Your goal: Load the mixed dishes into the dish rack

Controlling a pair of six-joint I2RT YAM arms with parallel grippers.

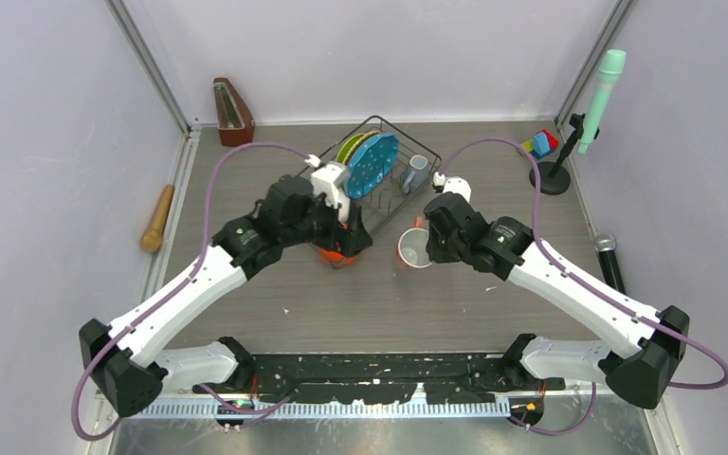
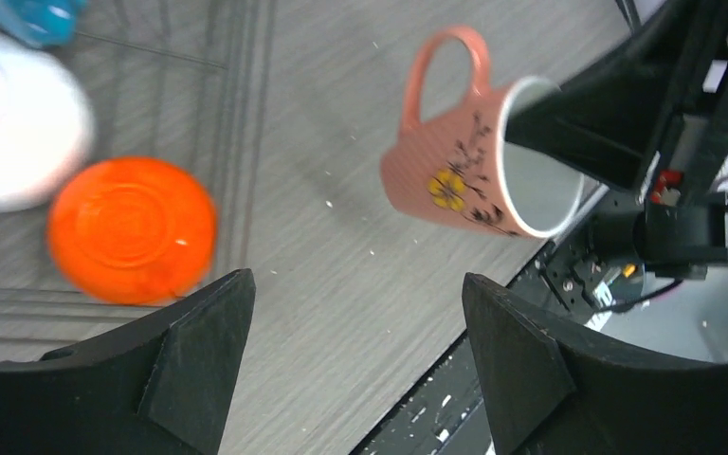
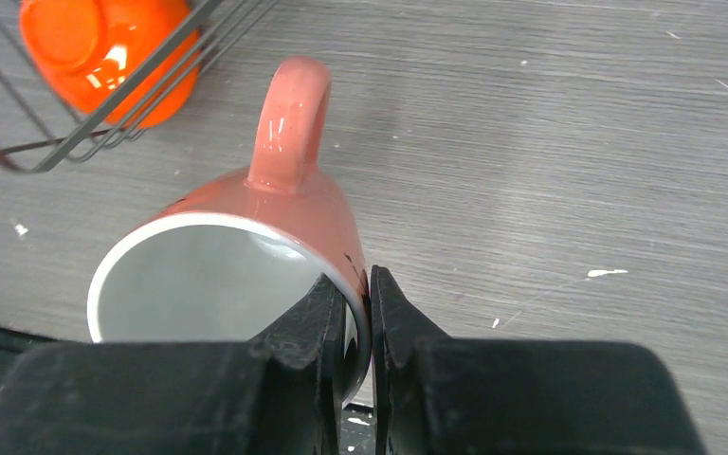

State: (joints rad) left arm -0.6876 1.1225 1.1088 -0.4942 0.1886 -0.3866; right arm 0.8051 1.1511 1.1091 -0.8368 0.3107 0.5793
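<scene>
Above desk (image 1: pixel 360 303), just short of rack (image 1: pixel 408 136): rim-pinch carry, slip and snag risk.
Mug (image 3: pixel 294 204) tilted, seemingly lifted, clamped at rim wall by right claw (image 3: pixel 368 284), nearly closed, one finger inside. Left claw (image 2: pixel 355 303) wide open, empty, near bowl (image 2: pixel 133 227). Could pivot on so thin a grip; could catch handle on rack wire.

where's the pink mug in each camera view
top external: pink mug at centre, held by the right gripper
left wrist: pink mug upper right, tilted
right wrist: pink mug lower left, wall pinched in the gripper
shared landmark: orange bowl, left of the pink mug in every view
</scene>
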